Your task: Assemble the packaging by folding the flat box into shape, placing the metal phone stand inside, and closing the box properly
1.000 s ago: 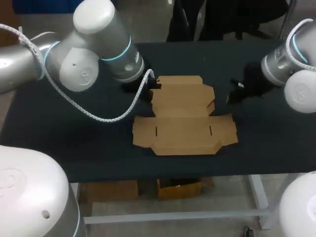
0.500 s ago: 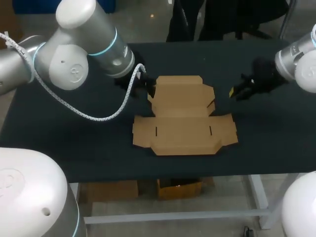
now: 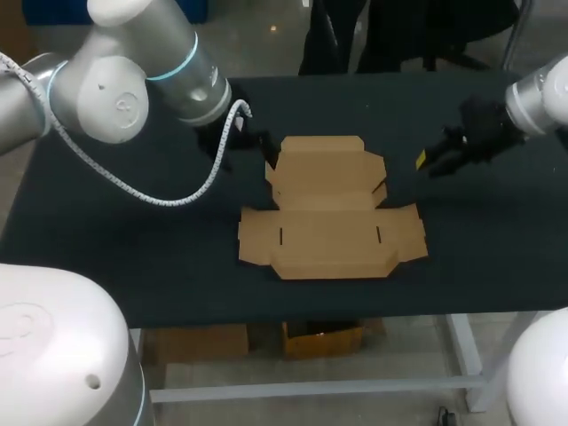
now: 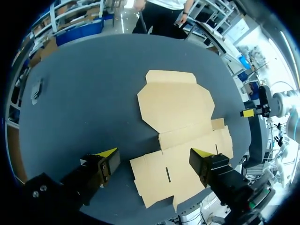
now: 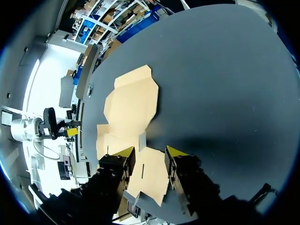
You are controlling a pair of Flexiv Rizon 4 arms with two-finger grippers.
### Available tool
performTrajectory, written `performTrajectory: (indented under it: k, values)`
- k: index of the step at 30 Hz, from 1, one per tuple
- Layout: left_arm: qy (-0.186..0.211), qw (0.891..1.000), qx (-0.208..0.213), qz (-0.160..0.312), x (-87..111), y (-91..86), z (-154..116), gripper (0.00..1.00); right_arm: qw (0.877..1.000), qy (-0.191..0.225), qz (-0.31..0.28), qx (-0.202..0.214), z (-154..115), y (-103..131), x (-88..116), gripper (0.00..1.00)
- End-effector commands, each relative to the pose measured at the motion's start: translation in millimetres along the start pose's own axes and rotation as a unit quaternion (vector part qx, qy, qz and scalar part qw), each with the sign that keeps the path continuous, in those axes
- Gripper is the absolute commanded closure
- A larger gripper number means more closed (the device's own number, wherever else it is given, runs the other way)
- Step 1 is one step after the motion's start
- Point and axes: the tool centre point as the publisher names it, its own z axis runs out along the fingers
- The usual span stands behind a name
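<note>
Hovering left gripper (image 4: 153, 153): fingers spread wide, empty. The flat cardboard box (image 4: 180, 126) lies ahead of it and partly under it on the table (image 4: 84, 84). Small grey object (image 4: 37, 89) well off to that gripper's side, maybe the stand, can't confirm. Box is fully unfolded, sits between both grippers, touched by neither. Judging it light and thin; it should bend at the creases and likely slides when pushed. Pin one panel, lift a side flap by its edge. Right gripper (image 5: 150, 152): narrow gap between fingers, nothing held, box under and ahead.
</note>
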Motion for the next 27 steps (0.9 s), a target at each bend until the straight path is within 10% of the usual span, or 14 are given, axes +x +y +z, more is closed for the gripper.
performTrajectory:
  k: [1,5,7,14,27]
  values:
    - [0.0,1.0,0.0,-0.001,-2.1,-0.3,-8,0.0,0.999,0.016,-0.007,0.038,1,6,-4,0.59]
    - [0.002,1.0,-0.002,0.004,-3.0,-1.8,-11,0.0,0.998,0.029,-0.026,0.047,9,9,-5,0.55]
    - [0.004,1.0,-0.004,0.008,-3.6,-2.9,-13,0.0,0.998,0.031,-0.032,0.05,12,10,-6,0.32]
    - [0.005,1.0,-0.005,0.012,-7.3,-5.4,-19,0.0,0.997,0.028,-0.054,0.046,13,10,-10,0.0]
    - [0.005,1.0,-0.008,0.012,-11.4,-13.1,-26,0.0,0.996,0.043,-0.078,0.025,8,7,-9,0.0]
